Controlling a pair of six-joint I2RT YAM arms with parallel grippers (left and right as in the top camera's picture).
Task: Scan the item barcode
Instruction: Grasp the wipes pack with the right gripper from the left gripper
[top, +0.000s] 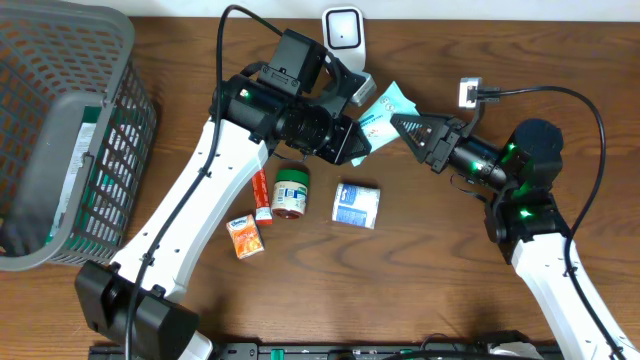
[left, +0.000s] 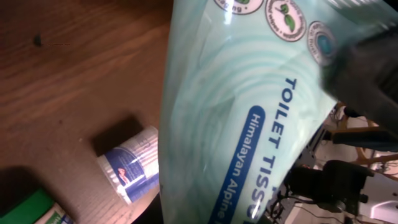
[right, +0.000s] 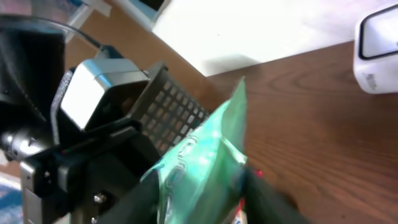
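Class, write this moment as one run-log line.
left gripper: shut on tissue pack | right gripper: astride pack, grip unclear | scanner: on table

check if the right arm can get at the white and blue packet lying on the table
Probably, once free: the white and blue packet lies uncovered near the right gripper, with nothing between them, but it is closing on the tissue pack.

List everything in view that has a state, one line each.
left gripper: shut on the tissue pack
right gripper: closing on the tissue pack's other edge
tissue pack: lifted, held by the left gripper
scanner: standing upright, untouched
basket: upright, goods inside
jar: lying on its side, lid on
blue-white packet: lying flat
orange box: lying flat
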